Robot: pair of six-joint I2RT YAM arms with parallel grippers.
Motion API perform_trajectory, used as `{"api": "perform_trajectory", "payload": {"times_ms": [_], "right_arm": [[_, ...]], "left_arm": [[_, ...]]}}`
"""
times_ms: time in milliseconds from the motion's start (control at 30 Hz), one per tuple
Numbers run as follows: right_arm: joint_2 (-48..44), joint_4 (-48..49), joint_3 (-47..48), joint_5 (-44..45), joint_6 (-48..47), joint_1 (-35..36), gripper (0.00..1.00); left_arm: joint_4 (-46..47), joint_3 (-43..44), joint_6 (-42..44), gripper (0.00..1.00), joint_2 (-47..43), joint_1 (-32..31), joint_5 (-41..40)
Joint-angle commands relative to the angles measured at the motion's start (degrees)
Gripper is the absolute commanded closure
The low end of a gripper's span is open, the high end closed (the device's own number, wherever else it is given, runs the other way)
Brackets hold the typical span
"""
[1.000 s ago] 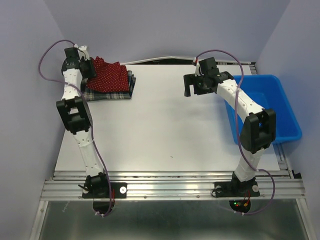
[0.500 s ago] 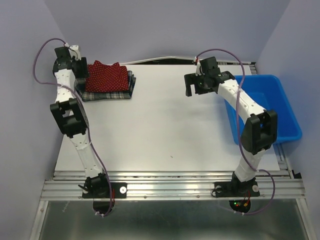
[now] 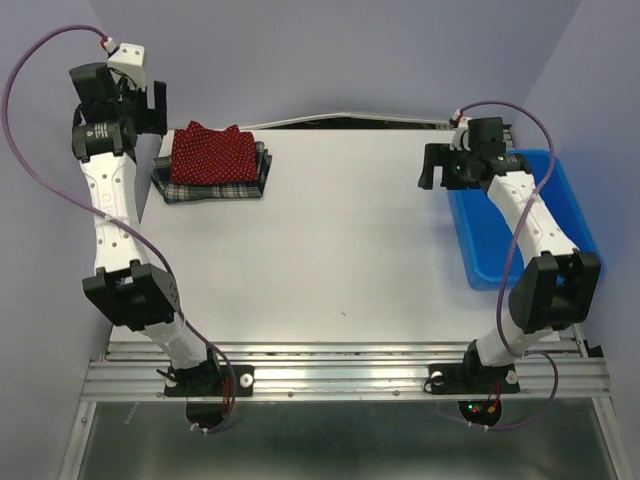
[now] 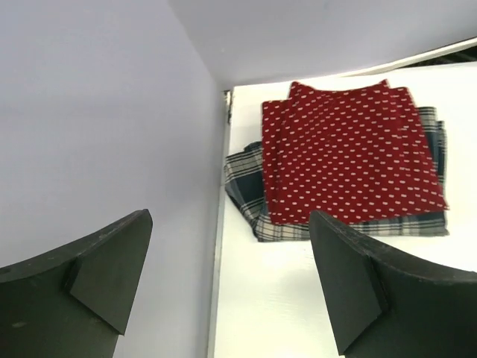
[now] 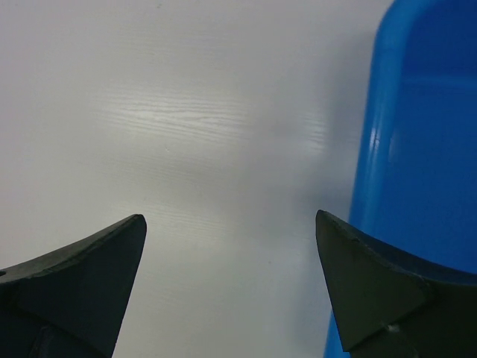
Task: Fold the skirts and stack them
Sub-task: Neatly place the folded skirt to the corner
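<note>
Two folded skirts [image 3: 213, 170] lie stacked at the far left corner of the table [image 3: 330, 250], red polka-dot skirt [image 3: 212, 155] on top of plaid skirt [image 3: 210, 190]. Left gripper [image 4: 229, 218] hovers beside them, right gripper [image 5: 230, 218] near the blue bin [image 3: 585, 262]; both jaws wide, empty.

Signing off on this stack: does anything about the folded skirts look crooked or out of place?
Only slightly: the red polka-dot skirt lies on the plaid skirt but not squarely, so plaid sticks out unevenly at one corner. Otherwise nothing stands out.

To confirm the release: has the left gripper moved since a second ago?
Yes. The left gripper backed left, off the red skirt, toward the left wall.
</note>
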Motion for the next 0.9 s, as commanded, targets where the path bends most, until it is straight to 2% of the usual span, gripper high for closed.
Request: {"api": "perform_trajectory", "payload": {"times_ms": [0, 67, 100, 167, 300, 500, 867], "right_arm": [[-6.4, 5.0, -7.3, -2.9, 0.4, -1.3, 0.00], [-11.4, 7.7, -12.1, -2.9, 0.9, -1.3, 0.00], [-12.9, 9.7, -16.3, -4.0, 1.3, -1.3, 0.00], [-15.6, 10.5, -20.0, -5.4, 1.6, -1.3, 0.00], [-19.3, 13.7, -31.2, -6.0, 0.1, -1.3, 0.00], [-28.3, 19.5, -42.4, -8.5, -0.7, -1.3, 0.00], [-33.1, 18.3, -44.5, -9.5, -1.0, -1.3, 0.00]], "left_arm": [[-1.5, -6.1, 0.1, 0.01, -6.2, -4.4, 1.0], [0.4, -16.3, -0.7, 0.01, -12.0, -9.7, 0.1], [3.1, -24.0, -1.5, 0.01, -16.2, -11.6, -1.3], [6.2, -32.0, -2.3, 0.01, -20.4, -16.6, -1.2], [14.2, -50.7, -7.9, 0.01, -28.1, -21.7, 5.6], [18.8, -60.1, -10.9, 0.01, -31.7, -25.8, 5.4], [19.9, -63.3, -11.0, 0.01, -36.3, -26.3, 4.5]]}}
